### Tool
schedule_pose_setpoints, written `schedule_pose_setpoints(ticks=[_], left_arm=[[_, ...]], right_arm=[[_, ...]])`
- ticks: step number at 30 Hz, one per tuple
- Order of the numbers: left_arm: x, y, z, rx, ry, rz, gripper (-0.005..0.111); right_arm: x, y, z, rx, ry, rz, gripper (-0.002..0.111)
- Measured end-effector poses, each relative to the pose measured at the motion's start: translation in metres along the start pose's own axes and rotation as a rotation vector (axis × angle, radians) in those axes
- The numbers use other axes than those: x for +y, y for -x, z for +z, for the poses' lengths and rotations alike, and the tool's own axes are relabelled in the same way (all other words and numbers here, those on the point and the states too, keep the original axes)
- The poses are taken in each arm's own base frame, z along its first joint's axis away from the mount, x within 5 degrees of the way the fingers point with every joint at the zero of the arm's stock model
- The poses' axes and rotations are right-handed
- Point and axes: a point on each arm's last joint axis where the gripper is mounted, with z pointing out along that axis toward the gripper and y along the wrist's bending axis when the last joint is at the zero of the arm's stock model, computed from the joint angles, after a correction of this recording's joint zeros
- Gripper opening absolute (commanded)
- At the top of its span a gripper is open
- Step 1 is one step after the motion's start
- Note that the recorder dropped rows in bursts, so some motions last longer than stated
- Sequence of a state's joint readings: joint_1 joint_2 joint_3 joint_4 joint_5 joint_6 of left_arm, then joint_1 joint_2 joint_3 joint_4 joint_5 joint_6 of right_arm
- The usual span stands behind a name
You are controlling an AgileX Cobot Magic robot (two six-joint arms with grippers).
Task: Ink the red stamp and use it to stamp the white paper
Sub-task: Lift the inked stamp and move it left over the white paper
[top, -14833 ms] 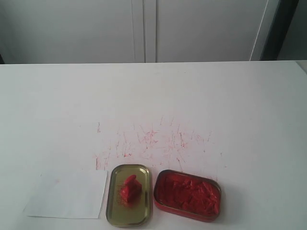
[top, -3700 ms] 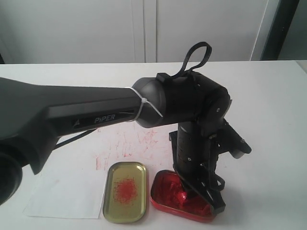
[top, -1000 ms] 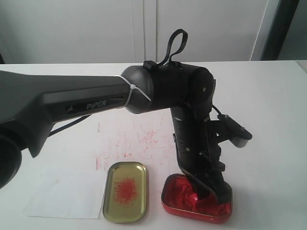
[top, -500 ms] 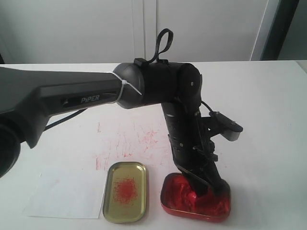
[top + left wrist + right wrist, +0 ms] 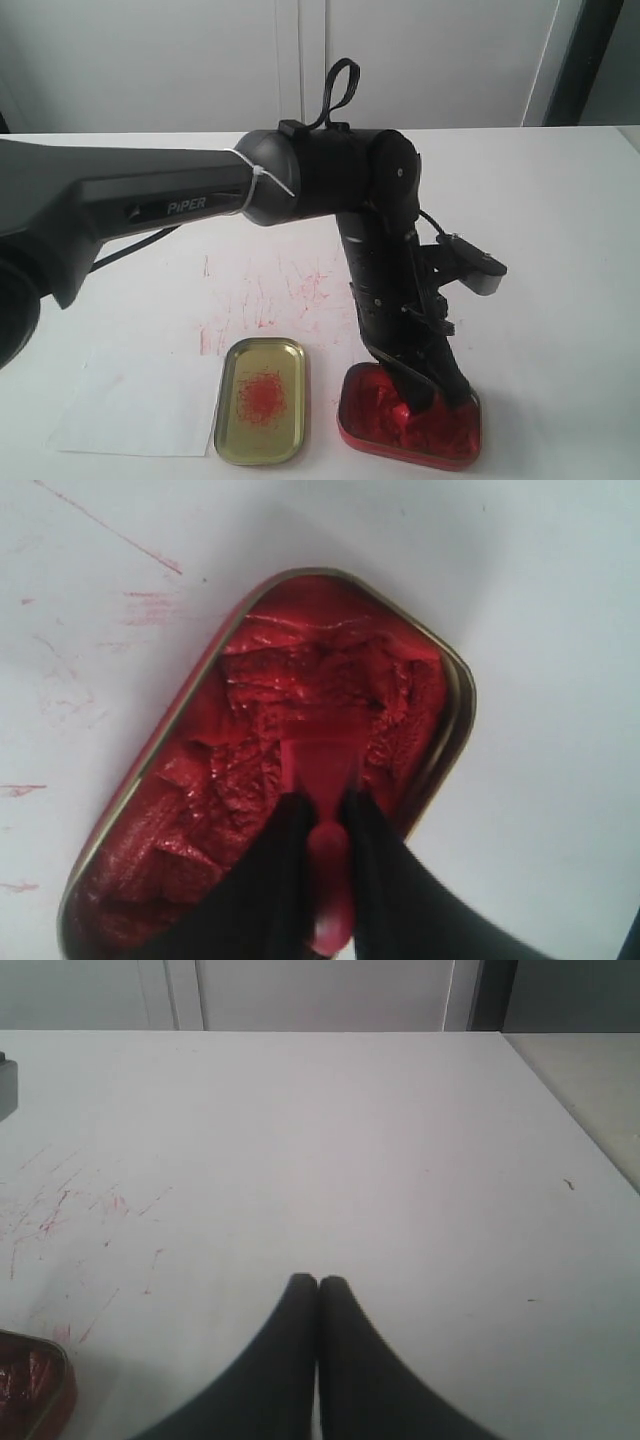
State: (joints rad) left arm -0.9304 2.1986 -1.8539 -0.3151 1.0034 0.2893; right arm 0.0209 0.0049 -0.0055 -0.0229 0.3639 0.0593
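Observation:
My left gripper (image 5: 327, 805) is shut on the red stamp (image 5: 322, 770), holding it by its knob. The stamp's block presses down into the red ink paste of the red tin (image 5: 200, 810). In the exterior view the left gripper (image 5: 425, 392) reaches down into that tin (image 5: 380, 435) at the front right, and the stamp itself is hard to pick out there. The white paper (image 5: 140, 402) lies flat at the front left, beside the gold tray (image 5: 290, 360). My right gripper (image 5: 318, 1282) is shut with nothing in it, above bare tabletop, and does not show in the exterior view.
The gold tray carries a red smudge (image 5: 262, 393) in its middle. Red scratch marks (image 5: 290, 295) cover the white tabletop behind the tray. The left arm (image 5: 200, 205) stretches in from the left across the middle. One corner of the red tin (image 5: 35, 1390) shows in the right wrist view.
Over the last second the left arm shifted slightly left and settled, still holding the stamp in the ink tin. The tin sits a little further right than several seconds ago.

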Motion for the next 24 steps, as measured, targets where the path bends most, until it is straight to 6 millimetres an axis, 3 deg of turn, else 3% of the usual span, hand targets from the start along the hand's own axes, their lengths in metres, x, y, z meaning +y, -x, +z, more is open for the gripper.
schedule_pose_setpoints(ticks=[13,24], left_arm=[[-0.006,-0.006,-0.046,-0.029,0.158,-0.032,0.0],[-0.003,-0.01,-0.056,-0.014,0.203,-0.062,0.0]], right_arm=[[0.0,0.0,0.0,0.0,0.0,0.0,0.0],[0.0,0.0,0.0,0.0,0.0,0.0,0.0]])
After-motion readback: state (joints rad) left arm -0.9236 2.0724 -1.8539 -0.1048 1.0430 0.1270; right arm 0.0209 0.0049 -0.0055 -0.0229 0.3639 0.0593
